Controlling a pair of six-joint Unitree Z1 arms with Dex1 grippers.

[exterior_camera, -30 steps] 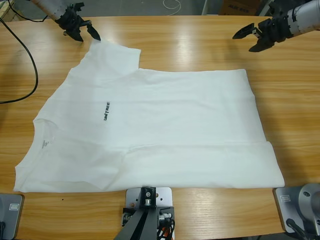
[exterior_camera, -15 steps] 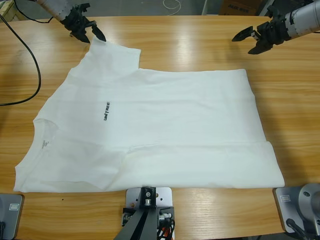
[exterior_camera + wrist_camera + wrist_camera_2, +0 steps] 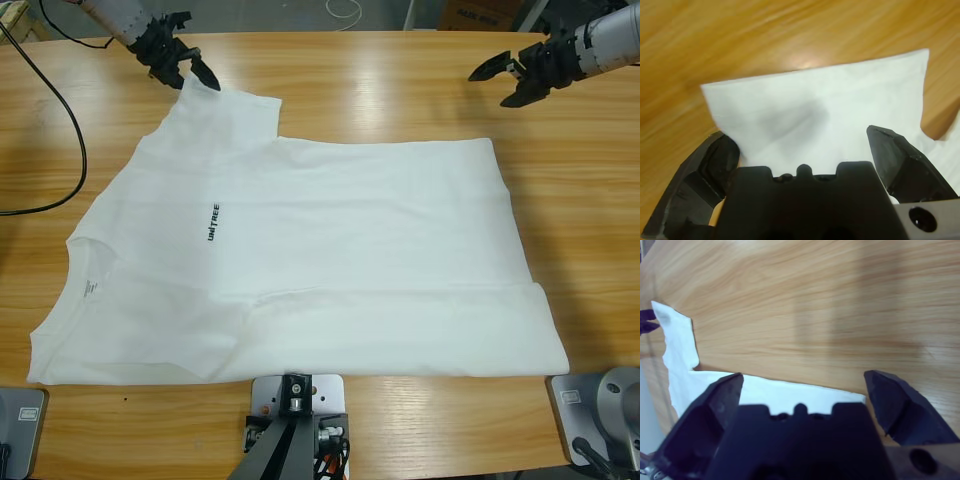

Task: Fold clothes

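The clothes are one white T-shirt (image 3: 300, 250), lying flat on the wooden table (image 3: 380, 90) with the collar at the left and the hem at the right. It carries a small dark print (image 3: 214, 222). My left gripper (image 3: 190, 75) is open at the tip of the far sleeve (image 3: 225, 115). In the left wrist view the sleeve (image 3: 820, 110) lies between the spread jaws of that gripper (image 3: 805, 150). My right gripper (image 3: 492, 86) hangs open over bare wood beyond the far hem corner (image 3: 485, 150). The right wrist view has the shirt's edge (image 3: 685, 375) below that gripper (image 3: 802, 385).
A black cable (image 3: 70, 130) loops over the table's left end. A white cord (image 3: 345, 10) and a cardboard box (image 3: 480, 12) sit behind the far edge. Bare wood runs along the far side between the two arms.
My left gripper has shifted right and slightly toward the sleeve tip. The right gripper has stayed in place. The shirt has not moved.
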